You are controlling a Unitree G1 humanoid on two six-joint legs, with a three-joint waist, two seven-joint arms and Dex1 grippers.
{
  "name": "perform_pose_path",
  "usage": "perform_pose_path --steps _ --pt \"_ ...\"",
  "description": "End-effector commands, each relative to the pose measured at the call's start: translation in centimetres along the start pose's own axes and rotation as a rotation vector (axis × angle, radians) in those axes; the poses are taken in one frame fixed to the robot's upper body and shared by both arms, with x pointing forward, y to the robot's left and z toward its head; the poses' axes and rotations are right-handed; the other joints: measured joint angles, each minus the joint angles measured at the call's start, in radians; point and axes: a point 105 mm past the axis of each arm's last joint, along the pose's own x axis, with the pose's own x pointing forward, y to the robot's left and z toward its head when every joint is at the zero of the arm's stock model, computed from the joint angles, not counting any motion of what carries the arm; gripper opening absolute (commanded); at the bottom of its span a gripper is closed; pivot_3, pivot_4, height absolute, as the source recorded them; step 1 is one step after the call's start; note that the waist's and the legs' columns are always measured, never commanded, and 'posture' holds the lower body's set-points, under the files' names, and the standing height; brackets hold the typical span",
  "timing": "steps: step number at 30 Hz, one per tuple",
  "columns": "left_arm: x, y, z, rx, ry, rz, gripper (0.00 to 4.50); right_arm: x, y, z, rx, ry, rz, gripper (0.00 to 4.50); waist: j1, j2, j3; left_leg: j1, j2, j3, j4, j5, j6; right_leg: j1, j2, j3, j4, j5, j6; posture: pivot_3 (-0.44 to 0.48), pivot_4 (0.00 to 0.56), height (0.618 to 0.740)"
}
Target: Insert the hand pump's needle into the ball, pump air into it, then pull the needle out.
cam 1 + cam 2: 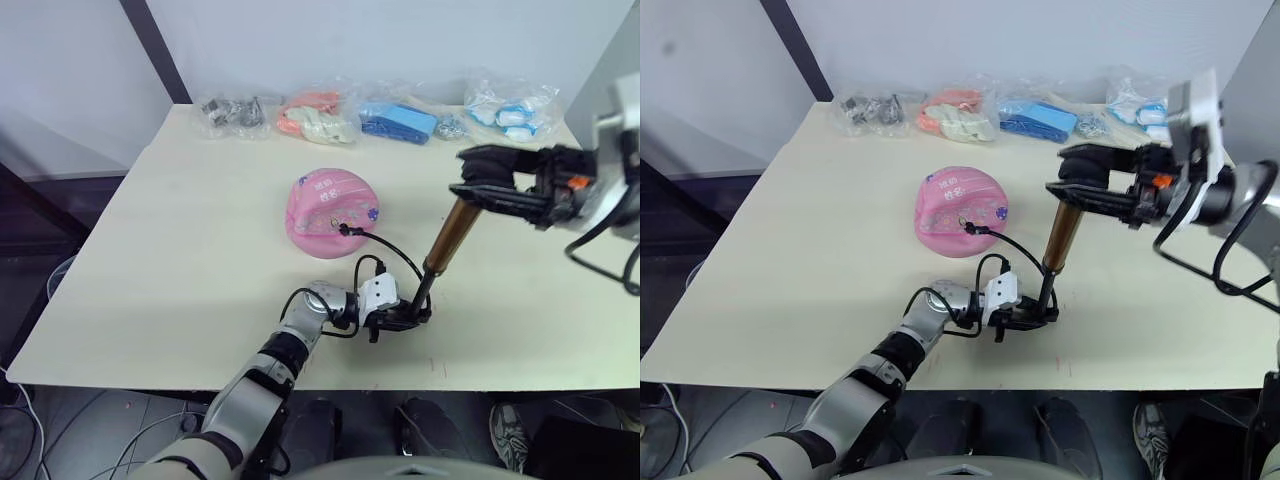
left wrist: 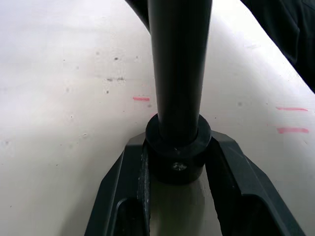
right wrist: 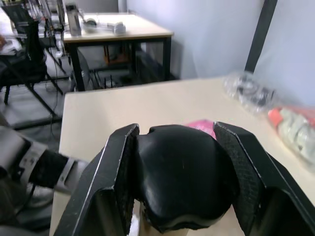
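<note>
Here we have the left gripper (image 1: 398, 320) clamped on the pump's (image 1: 447, 238) black foot, pinning it to the table (image 1: 180, 250) close to the near edge. The pump leans up to the right gripper (image 1: 490, 185), whose fingers are closed around the handle (image 3: 179, 184). Its hose (image 1: 385, 247) loops to the ball (image 1: 330, 212), mid-table and still saggy; the needle seems seated at the valve, so we judge pumping under way and pulling out left. Bagged items (image 1: 320, 118) line the far edge, close together, with open tabletop all round the ball.
</note>
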Motion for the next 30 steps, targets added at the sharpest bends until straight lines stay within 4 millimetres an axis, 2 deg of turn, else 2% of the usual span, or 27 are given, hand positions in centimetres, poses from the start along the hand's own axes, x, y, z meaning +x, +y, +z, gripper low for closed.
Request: perform_pose_path --steps 1,5,9,20,22,24,27,30 --pt "0.1 -1.6 -2.7 -0.058 0.095 -0.055 1.11 -0.7 0.2 1.8 -0.077 -0.047 -0.015 1.93 0.0 0.0 0.0 -0.001 0.0 0.001 0.0 0.0 0.0 -0.001 0.0 0.0 0.0 0.0 0.0 0.0 0.15 0.74" --pt "0.1 -1.6 -2.7 -0.056 0.093 -0.058 1.11 -0.1 0.6 -1.1 -0.027 0.005 -0.007 1.93 0.001 0.0 0.0 -0.002 0.0 0.001 0.0 0.0 0.0 -0.003 0.0 0.001 0.001 0.0 0.0 0.0 0.15 0.74" --pt "0.1 -1.5 -2.6 -0.049 0.09 -0.057 1.11 0.9 2.0 -6.3 0.057 0.074 0.019 1.93 0.0 -0.002 -0.002 0.001 0.0 0.001 0.0 0.0 0.0 -0.001 0.0 0.001 0.002 0.0 0.0 0.0 0.15 0.74" --pt "-0.1 -1.3 -2.6 -0.046 0.09 -0.053 1.11 2.4 4.4 -14.0 0.118 0.151 0.021 1.93 -0.004 -0.002 -0.003 0.004 0.0 0.001 0.0 0.0 0.0 0.003 0.002 0.001 0.001 0.0 0.0 0.0 0.15 0.74" --pt "-0.1 -1.3 -2.5 -0.046 0.088 -0.052 1.11 2.6 4.5 -14.5 0.106 0.148 0.011 1.93 -0.005 -0.002 -0.003 0.005 0.0 0.001 0.0 0.0 0.0 0.003 0.002 0.001 0.001 0.0 0.0 0.0 0.15 0.74" --pt "-0.1 -1.2 -2.5 -0.045 0.086 -0.049 1.11 2.7 4.4 -14.3 0.096 0.131 0.005 1.93 -0.005 -0.002 -0.003 0.005 0.0 0.001 0.0 0.0 0.0 0.003 0.002 0.001 0.001 0.0 0.0 0.0 0.15 0.74" --pt "-0.1 -1.3 -2.5 -0.045 0.085 -0.046 1.11 2.6 3.7 -12.9 0.061 0.098 -0.004 1.93 -0.005 -0.002 -0.003 0.005 0.0 0.001 0.0 0.0 0.0 0.003 0.002 0.001 0.001 0.0 0.0 0.0 0.15 0.74" --pt "-0.2 -1.3 -2.6 -0.046 0.086 -0.047 1.11 2.2 2.8 -10.3 0.016 0.052 -0.002 1.93 -0.005 -0.001 -0.002 0.005 0.0 0.001 0.0 0.0 0.0 0.003 0.002 0.001 0.001 0.0 0.0 0.0 0.15 0.74"
